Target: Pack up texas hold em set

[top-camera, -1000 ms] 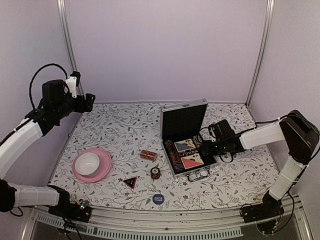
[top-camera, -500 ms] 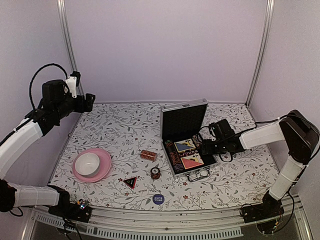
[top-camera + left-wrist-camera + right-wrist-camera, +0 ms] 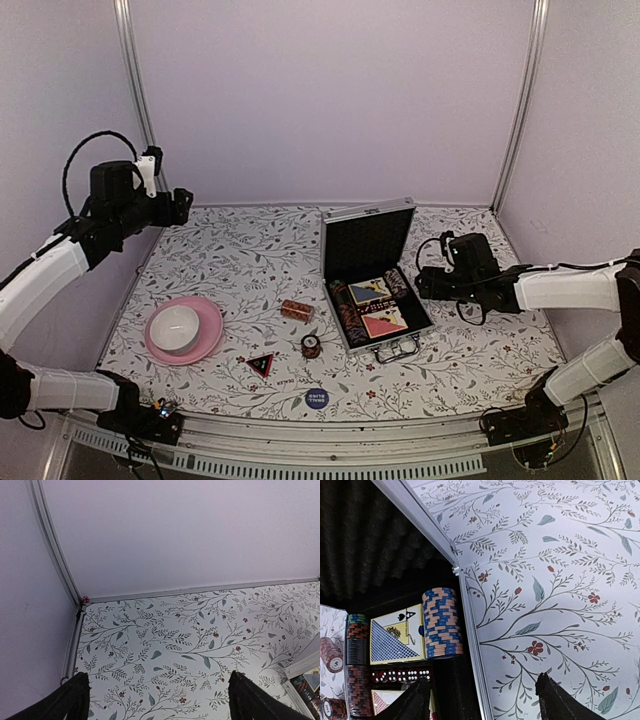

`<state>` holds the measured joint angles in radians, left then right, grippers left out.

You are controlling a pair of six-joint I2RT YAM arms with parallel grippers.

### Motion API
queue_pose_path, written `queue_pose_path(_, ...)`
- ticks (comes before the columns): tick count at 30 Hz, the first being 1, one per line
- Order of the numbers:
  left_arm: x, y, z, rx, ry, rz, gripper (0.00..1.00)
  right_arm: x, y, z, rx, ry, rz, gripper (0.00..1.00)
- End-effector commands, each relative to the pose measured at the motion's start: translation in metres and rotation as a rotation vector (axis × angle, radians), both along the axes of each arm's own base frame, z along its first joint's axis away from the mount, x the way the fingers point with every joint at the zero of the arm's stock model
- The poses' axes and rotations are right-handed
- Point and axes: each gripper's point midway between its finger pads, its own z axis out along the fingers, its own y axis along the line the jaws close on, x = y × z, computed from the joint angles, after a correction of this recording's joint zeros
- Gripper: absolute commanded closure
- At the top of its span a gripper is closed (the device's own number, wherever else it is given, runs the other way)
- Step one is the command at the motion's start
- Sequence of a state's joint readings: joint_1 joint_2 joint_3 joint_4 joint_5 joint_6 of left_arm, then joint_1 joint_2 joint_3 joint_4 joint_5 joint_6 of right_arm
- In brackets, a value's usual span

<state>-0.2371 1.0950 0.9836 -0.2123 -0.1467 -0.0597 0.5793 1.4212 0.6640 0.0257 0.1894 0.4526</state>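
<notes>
The left gripper (image 3: pixel 159 700) hangs wide and empty at the far-left corner. The reddish roll of chips, triangle (image 3: pixel 261 363), chips (image 3: pixel 311 345) and blue disc (image 3: pixel 317 398) (all unpacked) lie left of the open case (image 3: pixel 365 245). The right gripper (image 3: pixel 482 700), spread empty beside it, should probably fetch one next.

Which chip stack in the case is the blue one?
The stack lying between the ace-of-spades deck and the case's right wall; its chips are blue and peach. The stacks left of the deck are mostly red and black.
</notes>
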Motion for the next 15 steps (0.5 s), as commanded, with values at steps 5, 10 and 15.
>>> queue_pose_path(5,-0.022,-0.058,-0.047,-0.205,0.134,-0.032,0.03,-0.003,-0.022,0.047,0.026,-0.131,-0.049,0.17)
queue_pose_path(10,-0.056,-0.117,-0.094,-0.331,0.282,-0.149,0.03,0.000,-0.046,0.049,0.076,-0.150,-0.067,0.16)
queue_pose_path(15,-0.094,-0.173,-0.127,-0.397,0.376,-0.228,0.03,0.002,-0.067,0.045,0.127,-0.161,-0.112,0.16)
